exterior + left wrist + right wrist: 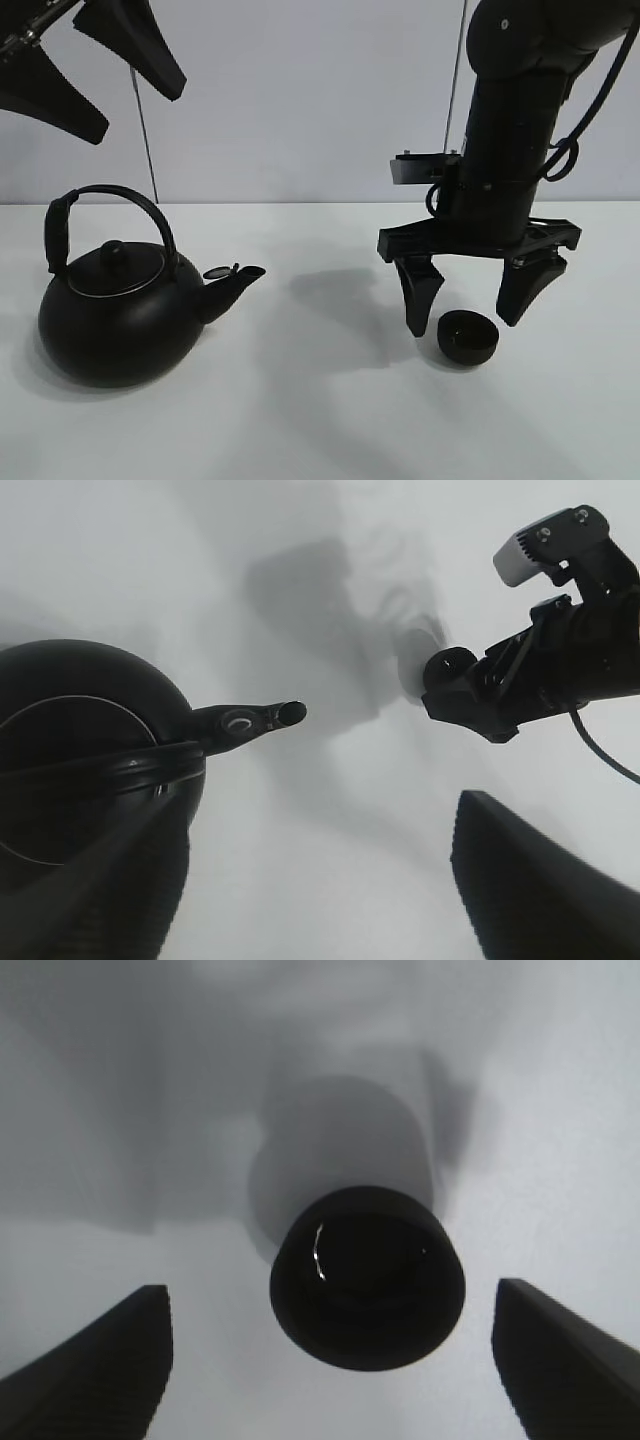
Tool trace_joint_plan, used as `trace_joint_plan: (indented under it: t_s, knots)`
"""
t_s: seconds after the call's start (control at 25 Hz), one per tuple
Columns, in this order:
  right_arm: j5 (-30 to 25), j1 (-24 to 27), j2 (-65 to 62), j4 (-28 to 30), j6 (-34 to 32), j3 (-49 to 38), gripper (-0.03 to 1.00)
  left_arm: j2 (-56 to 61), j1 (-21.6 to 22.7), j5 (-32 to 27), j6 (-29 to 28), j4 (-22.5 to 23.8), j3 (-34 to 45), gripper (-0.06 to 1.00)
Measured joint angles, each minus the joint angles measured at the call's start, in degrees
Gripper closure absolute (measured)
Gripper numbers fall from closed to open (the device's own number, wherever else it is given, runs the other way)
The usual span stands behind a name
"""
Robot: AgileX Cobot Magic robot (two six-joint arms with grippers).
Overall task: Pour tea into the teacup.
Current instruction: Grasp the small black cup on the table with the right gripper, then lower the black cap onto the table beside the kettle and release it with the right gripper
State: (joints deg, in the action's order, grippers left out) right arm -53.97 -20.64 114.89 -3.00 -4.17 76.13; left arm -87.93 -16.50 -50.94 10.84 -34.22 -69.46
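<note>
Hanging wide open, your right hand (467, 320) straddles the teacup (467, 337), with one finger down on each side of it and neither touching. The cup stands upright on the white bench (320, 430), well apart from the kettle (115, 320). Treat the cup as small, light and rigid. It will probably skid or tip if one finger reaches it first, so close evenly across its round wall, low enough that it cannot pop upward. The wrist view shows only a glint inside it, so you cannot tell whether it holds any tea. Your left hand (135, 110) is spread wide too, empty and high above the kettle. That kettle looks heavy and smooth-bodied, so take it by the top of its arched handle (110, 192). Expect the weight to swing under the grip as you tilt the spout (235, 280) toward the cup.
</note>
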Motion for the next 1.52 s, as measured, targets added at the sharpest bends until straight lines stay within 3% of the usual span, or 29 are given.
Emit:
trace_joint_plan:
  t_s: [0.6, 0.8, 1.32, 1.52]
  knots:
    - [2.1, 0.0, 4.0, -0.1, 0.6, 0.0, 0.37, 0.0, 0.0, 0.0, 0.0, 0.0, 0.0, 0.41]
    - [2.5, 0.0, 4.0, -0.5, 0.6, 0.0, 0.57, 0.0, 0.0, 0.0, 0.0, 0.0, 0.0, 0.41]
    - [-0.6, -0.2, -2.9, -1.8, 0.9, 1.0, 0.57, 0.0, 0.0, 0.0, 0.0, 0.0, 0.0, 0.41]
    - [-1.2, -5.3, -3.3, -2.1, 2.0, 3.1, 0.57, 0.0, 0.0, 0.0, 0.0, 0.0, 0.0, 0.41]
